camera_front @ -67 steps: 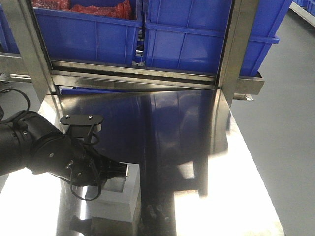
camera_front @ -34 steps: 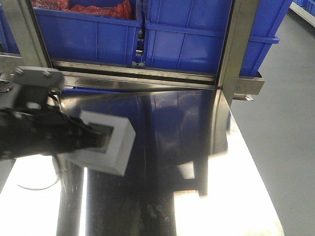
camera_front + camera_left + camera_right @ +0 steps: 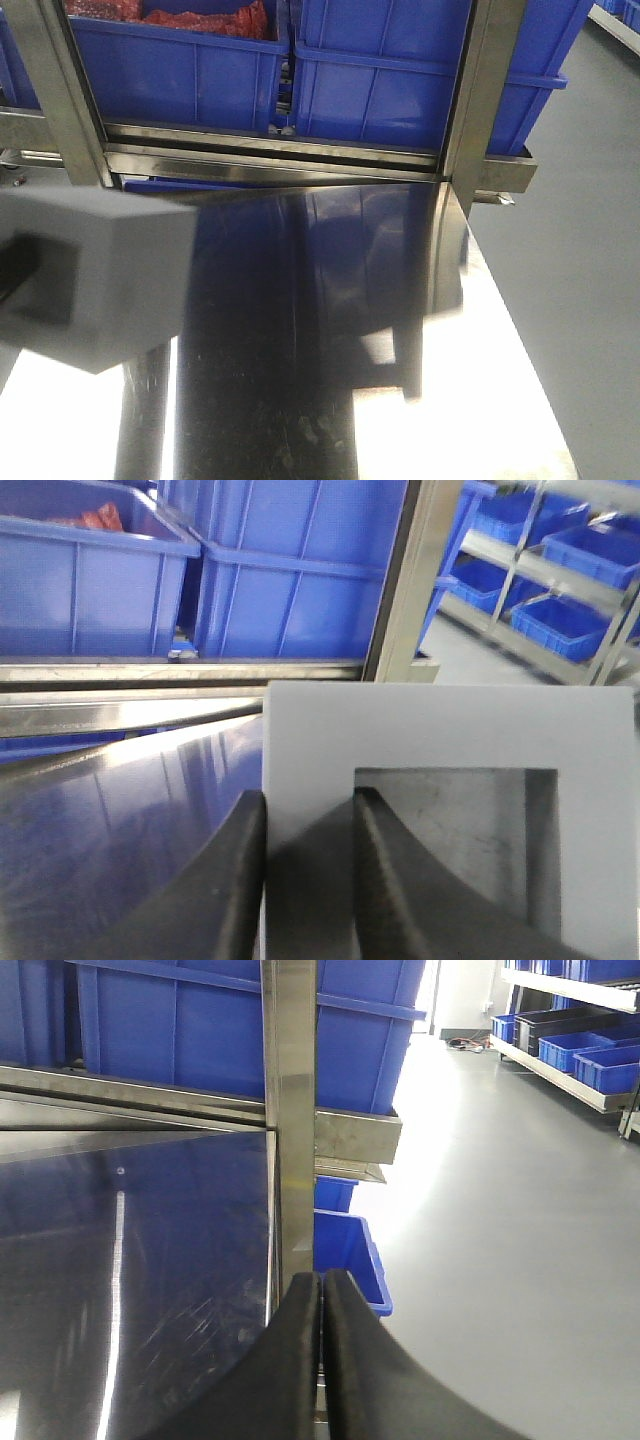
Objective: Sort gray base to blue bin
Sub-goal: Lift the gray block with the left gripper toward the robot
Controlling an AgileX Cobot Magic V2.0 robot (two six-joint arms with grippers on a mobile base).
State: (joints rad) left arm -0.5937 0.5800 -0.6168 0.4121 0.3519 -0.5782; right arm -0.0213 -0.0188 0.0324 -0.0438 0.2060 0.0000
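I log: gray base (image 3: pixel 90 280), left of frame, its recess wall clamped by left gripper (image 3: pixel 310 815). Right gripper (image 3: pixel 321 1280) clenched, empty. Blue bin (image 3: pixel 400 90) at upper centre.

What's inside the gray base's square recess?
One finger of the left gripper, pinching a wall of the gray base; otherwise bare recess floor. The floor under that finger is covered.
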